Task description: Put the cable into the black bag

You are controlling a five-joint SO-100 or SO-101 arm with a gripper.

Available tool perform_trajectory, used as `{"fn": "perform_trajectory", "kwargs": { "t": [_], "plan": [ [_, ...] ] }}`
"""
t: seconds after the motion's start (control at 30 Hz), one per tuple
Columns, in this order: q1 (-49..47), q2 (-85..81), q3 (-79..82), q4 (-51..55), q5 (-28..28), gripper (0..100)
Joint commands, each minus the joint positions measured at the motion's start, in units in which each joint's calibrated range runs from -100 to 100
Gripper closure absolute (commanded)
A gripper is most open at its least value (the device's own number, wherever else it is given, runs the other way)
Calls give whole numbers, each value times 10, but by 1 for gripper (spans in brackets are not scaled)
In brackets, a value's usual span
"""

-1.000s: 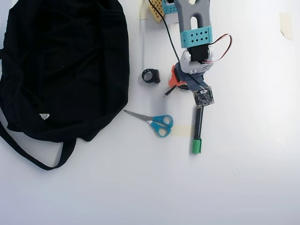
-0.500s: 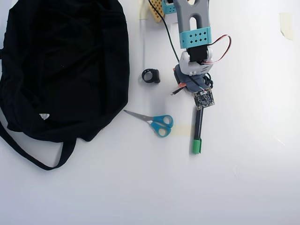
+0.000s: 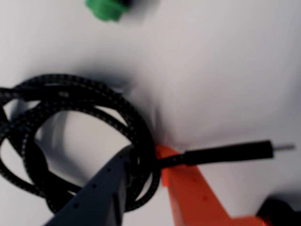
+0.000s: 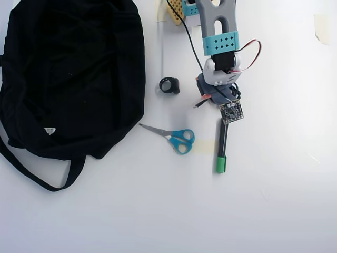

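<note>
A: Tool (image 3: 143, 162) status? 
B: Wrist view: grey finger (image 3: 101, 193) on one side, orange finger (image 3: 188, 193) on the other, pinched narrow on the cable (image 3: 80, 101). Braided strands of the coil sit between the two tips. Gripped.

A: Cable position?
B: Wrist view: coil loops out to the left of the tool, plug end w/ metal tip sticks out to the right past the orange finger. Whether the coil touches the bench (image 3: 216, 70) or hangs just above: cannot tell. Overhead view: cable (image 4: 199, 103) mostly hidden under the arm; only the plug end pokes out at lower left of the wrist.

A: Black bag?
B: Overhead view: black bag (image 4: 68, 74) fills the upper left, strap trailing along its lower edge, small white label near the bottom. Well apart from the tool, which sits right of centre near the top.

A: Other items on bench?
B: Overhead: small black ring (image 4: 169, 85) between bag and arm; blue-handled scissors (image 4: 174, 137) below the ring; green-capped marker (image 4: 221, 150) directly below the wrist camera board. Wrist view: green cap (image 3: 107, 8) at top edge, blurred.
</note>
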Motion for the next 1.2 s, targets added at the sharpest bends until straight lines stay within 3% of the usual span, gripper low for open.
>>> {"fn": "perform_trajectory", "kwargs": {
  "t": [0.0,0.5,1.17],
  "plan": [
    [-8,-16,-53,45,11,98],
    [3,-28,-239,273,57,98],
    [135,-181,-253,316,52,98]
  ]
}}
